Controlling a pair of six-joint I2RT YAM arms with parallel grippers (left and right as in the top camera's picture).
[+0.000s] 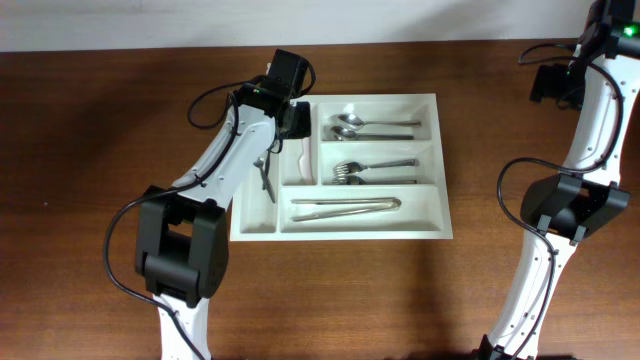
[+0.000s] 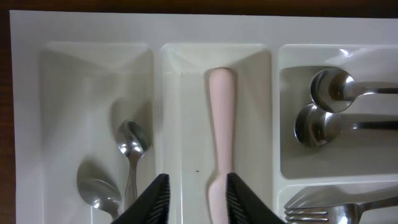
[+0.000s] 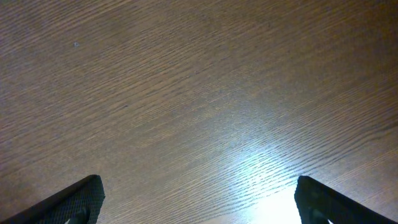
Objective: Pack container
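Container (image 1: 350, 235) centred on tabletop (image 1: 90, 130). Left end effector (image 2: 196, 182) over second narrow compartment, fingers parted beside pink-handled utensil (image 2: 221, 124) lying flat, unclamped. Best: widen fully, lift straight, no snagging handle. Right end effector (image 3: 199, 200) wide apart, idle

No legible txt, labels, brands, nos. or signs in any of the 3 views.

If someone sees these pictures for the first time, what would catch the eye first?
The white cutlery tray in the centre of the overhead view, holding spoons, forks and tongs. The left gripper hovers over a pale pink utensil lying in a narrow compartment; the right arm stands away at the right side.
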